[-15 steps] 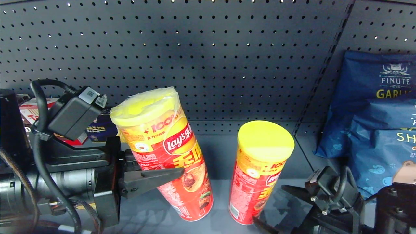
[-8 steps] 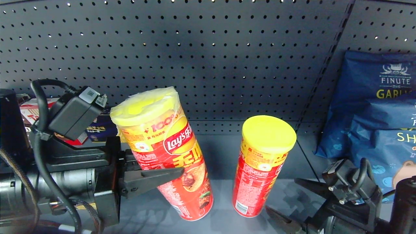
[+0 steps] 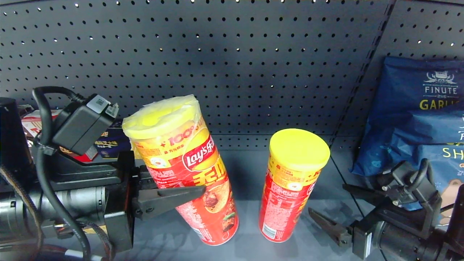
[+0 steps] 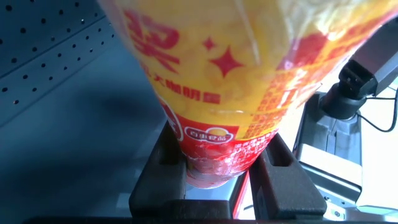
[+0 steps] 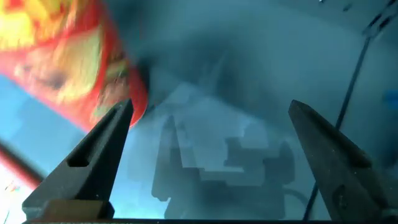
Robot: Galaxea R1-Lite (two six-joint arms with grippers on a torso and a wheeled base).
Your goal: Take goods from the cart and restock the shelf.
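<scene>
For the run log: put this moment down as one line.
left pincer: shut on tilted can | right pincer: open, clear of upright can | shelf: blue bags at right

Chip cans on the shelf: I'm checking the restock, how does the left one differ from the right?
The left can is gripped in the left claw and leans; the right can stands free on the shelf, the open right claw apart from it. The left can wears clear film over its top; the right can's lid is bare. Both are red and yellow with yellow lids.
</scene>
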